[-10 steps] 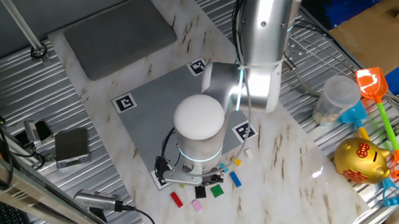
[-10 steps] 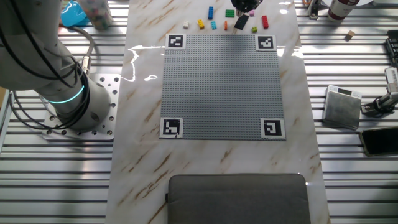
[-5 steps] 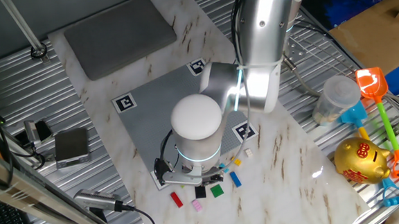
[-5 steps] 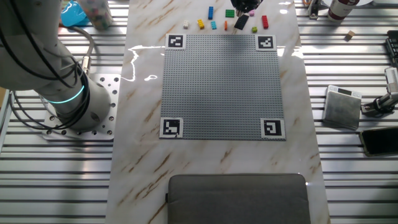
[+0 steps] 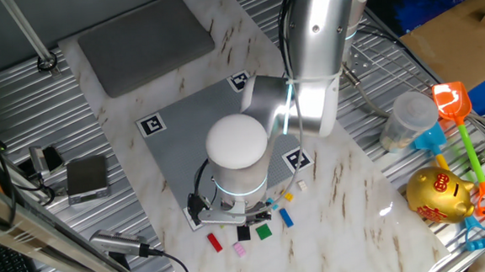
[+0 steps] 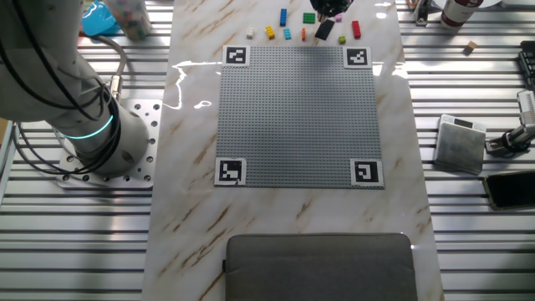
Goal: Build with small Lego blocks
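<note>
The table is a slab of pale marble with brown veins, glossy enough to catch a glare near its edge, and it sits on ribbed metal slats. In the middle lies the large grey baseplate, square, matte and finely studded, with a black-and-white marker at each corner. Beyond it rests a plain dark grey pad with rounded corners, smooth and dull. The arm is brushed silver metal, cylindrical, with a thin ring of cyan light at the joints and a round white cap facing up. The small Lego blocks are scattered on the bare marble just past one edge of the baseplate, none of them on the studs. They are tiny, hard, shiny plastic: a red one, a black one lying aslant, a green one, a blue one, a yellow one, a whitish one, and a light blue one. From the first side I also see a pink one. The gripper hangs right over this cluster, dark and mostly cut off at the frame's border or hidden under the wrist, so I cannot tell how far its jaws stand apart or whether anything is between them. Off to the side lie a golden piggy bank and a bright plastic spade.
</note>
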You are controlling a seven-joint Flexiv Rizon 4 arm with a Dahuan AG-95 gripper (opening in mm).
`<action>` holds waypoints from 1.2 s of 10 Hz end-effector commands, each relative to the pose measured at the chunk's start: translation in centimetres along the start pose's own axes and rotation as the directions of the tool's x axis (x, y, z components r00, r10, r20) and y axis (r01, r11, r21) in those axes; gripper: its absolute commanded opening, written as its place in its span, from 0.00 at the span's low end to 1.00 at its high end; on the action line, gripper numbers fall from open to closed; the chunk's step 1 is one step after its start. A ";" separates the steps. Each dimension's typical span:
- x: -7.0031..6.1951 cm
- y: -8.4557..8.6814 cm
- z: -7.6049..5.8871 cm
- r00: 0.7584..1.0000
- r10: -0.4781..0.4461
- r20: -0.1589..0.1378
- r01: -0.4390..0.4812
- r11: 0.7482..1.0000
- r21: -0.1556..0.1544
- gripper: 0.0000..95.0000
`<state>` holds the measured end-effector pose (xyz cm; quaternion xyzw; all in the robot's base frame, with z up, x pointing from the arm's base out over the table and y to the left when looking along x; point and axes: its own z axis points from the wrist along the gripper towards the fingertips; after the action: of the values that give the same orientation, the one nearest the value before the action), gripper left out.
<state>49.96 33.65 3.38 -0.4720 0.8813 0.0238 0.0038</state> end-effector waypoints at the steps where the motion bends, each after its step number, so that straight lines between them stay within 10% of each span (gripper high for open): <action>1: -0.7 -0.1 0.4 1.000 0.006 -0.001 -0.006 1.000 -0.002 0.00; 4: -0.8 -0.2 0.6 1.000 0.006 -0.001 -0.006 1.000 -0.001 0.00; 7: -0.7 -0.4 1.4 1.000 0.001 0.012 -0.001 1.000 -0.001 0.40; 12: -0.7 -0.5 1.7 1.000 -0.007 0.015 0.007 1.000 0.010 0.40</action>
<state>50.75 34.07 1.65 -0.4755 0.8793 0.0246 0.0133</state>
